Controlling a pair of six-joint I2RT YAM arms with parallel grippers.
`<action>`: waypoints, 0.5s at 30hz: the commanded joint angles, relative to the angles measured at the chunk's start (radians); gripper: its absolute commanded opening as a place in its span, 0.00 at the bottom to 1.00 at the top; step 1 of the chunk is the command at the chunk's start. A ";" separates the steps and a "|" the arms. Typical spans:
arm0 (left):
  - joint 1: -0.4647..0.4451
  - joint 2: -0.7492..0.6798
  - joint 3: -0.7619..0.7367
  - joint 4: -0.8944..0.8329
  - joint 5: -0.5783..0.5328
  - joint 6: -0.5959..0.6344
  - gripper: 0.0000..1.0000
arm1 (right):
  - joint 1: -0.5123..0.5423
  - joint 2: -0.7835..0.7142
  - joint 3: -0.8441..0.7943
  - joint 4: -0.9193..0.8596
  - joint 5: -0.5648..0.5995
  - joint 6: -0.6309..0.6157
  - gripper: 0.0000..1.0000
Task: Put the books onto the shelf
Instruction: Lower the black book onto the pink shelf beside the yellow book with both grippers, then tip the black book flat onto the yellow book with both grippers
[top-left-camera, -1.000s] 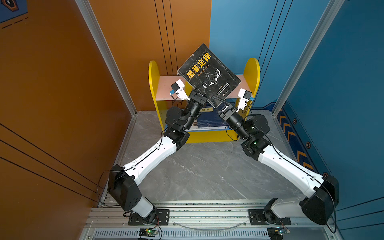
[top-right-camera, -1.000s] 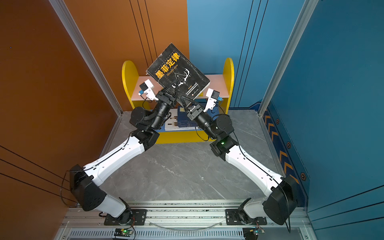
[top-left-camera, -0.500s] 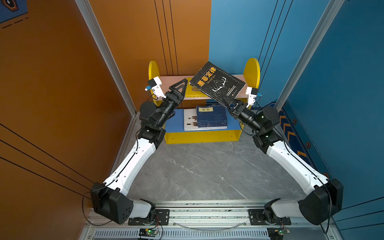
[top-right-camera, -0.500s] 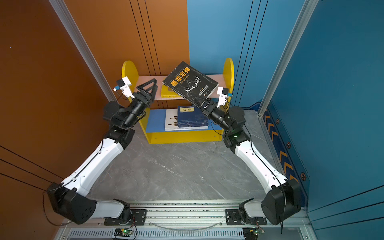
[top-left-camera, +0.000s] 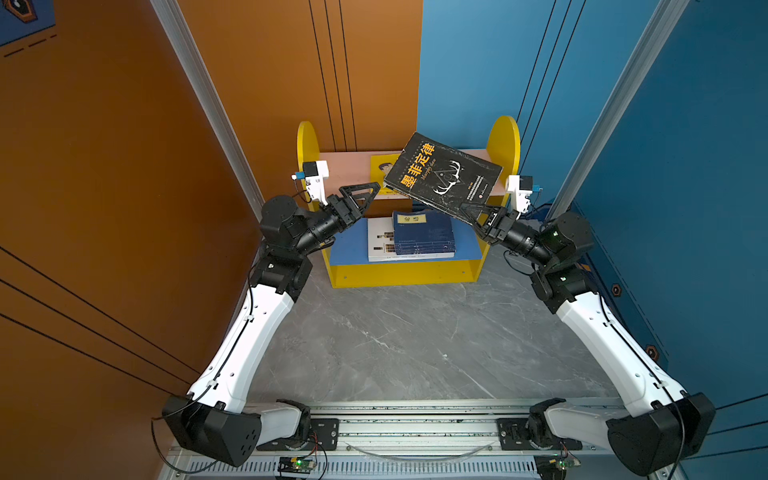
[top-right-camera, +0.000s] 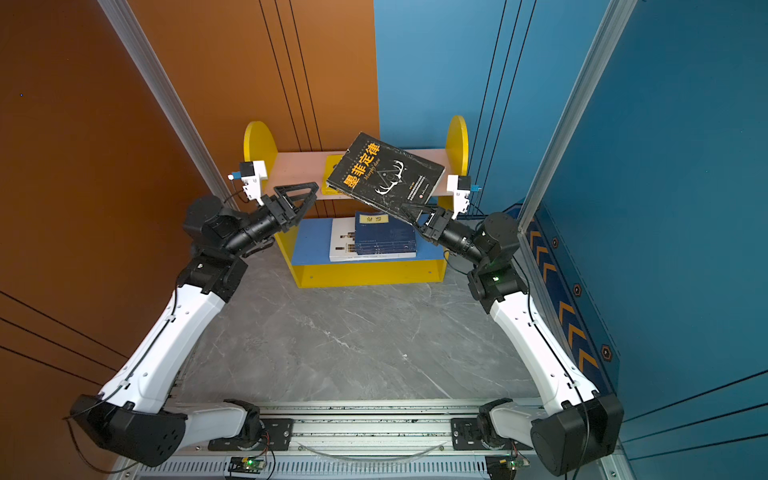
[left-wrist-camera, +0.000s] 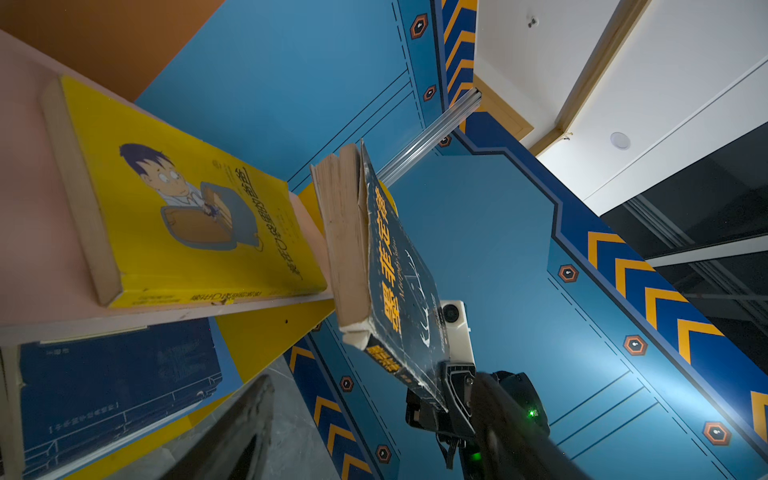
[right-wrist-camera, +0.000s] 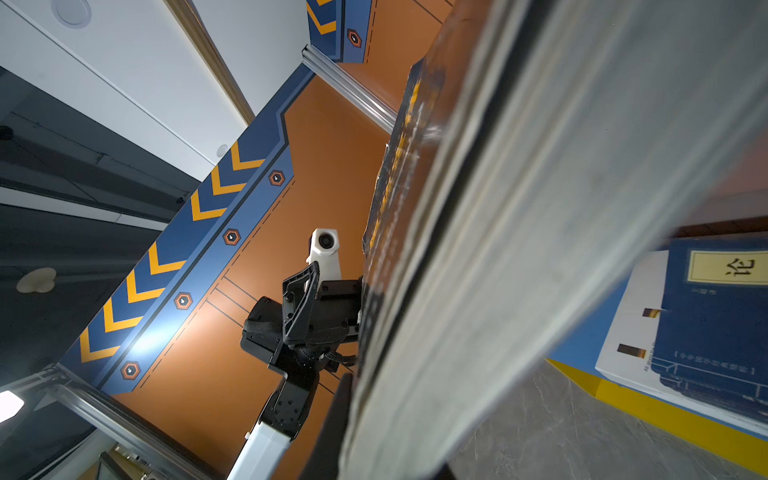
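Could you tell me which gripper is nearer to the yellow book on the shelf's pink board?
Left. The left gripper sits open just in front of the yellow book; the right gripper is farther off to its right, shut on the black book's corner.

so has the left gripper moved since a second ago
Yes. The left gripper has drawn back leftward, from the middle of the shelf to its left yellow side, leaving the black book with the right gripper.
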 joint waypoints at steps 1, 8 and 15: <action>0.002 0.019 0.031 0.021 0.076 -0.022 0.75 | -0.005 -0.027 0.055 0.041 -0.061 -0.016 0.09; -0.030 0.037 0.043 0.032 0.079 -0.012 0.73 | -0.007 -0.020 0.082 0.016 -0.099 -0.031 0.09; -0.037 0.072 0.048 0.113 0.099 -0.070 0.59 | -0.006 0.000 0.113 0.014 -0.139 -0.028 0.09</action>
